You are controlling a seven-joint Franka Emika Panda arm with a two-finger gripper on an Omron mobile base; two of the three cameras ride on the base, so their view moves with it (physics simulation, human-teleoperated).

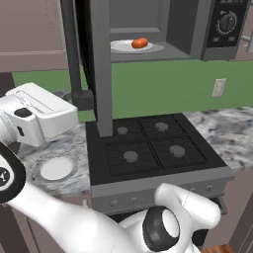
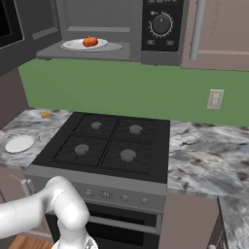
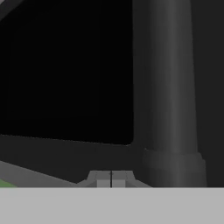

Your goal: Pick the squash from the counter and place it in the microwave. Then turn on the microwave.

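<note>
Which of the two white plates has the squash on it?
The white plate inside the open dark grey microwave, carrying the orange-red squash. The other white plate lies bare on the marbled counter beside the stove.

Rendered home kitchen, black four-burner stove (image 2: 109,143) set in marbled counter (image 2: 204,155), microwave (image 2: 116,29) above, green backsplash (image 2: 121,87)

I can read no text, brand, number or sign anywhere. The microwave's control panel (image 2: 162,24) carries a round dial (image 2: 161,24) ringed with fine pale tick marks, and a faint pale strip sits at its 12 o'clock, but all of it is too small and blurred for me to make out.
</note>
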